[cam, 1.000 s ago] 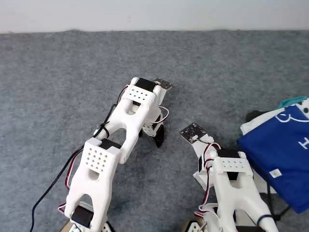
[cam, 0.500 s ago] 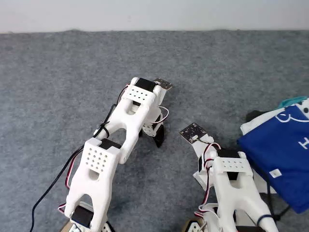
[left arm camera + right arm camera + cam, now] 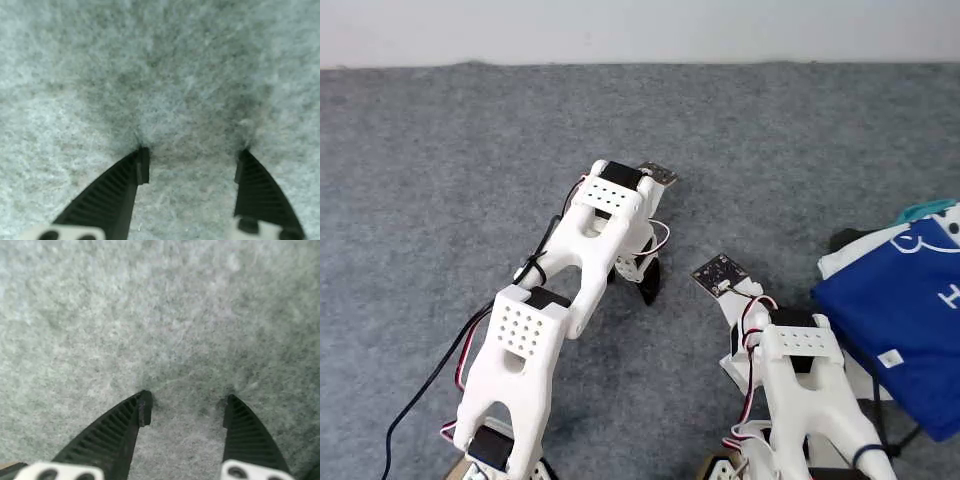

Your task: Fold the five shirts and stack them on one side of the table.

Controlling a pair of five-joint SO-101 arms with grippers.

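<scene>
Noting stacked shirts (image 3: 895, 320) from high, right edge; wrist views: my left fingers (image 3: 115, 195), right fingers (image 3: 115, 432) apart, aimed down at surface (image 3: 470, 150).

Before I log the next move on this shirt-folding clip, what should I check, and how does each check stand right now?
1. Left gripper open and holding nothing: ok.
2. Right gripper open and holding nothing: ok.
3. Both grippers low over bare gray table, no cloth caught under them: ok.
4. Pile kept to one side: blue shirt lies on top of a white shirt on the right arm's side: ok.
5. All five shirts in that pile: cannot tell, as it runs past the picture's edge and the layers are hidden.
6. Top shirt folded neatly: cannot tell, since only part of it shows.
</scene>
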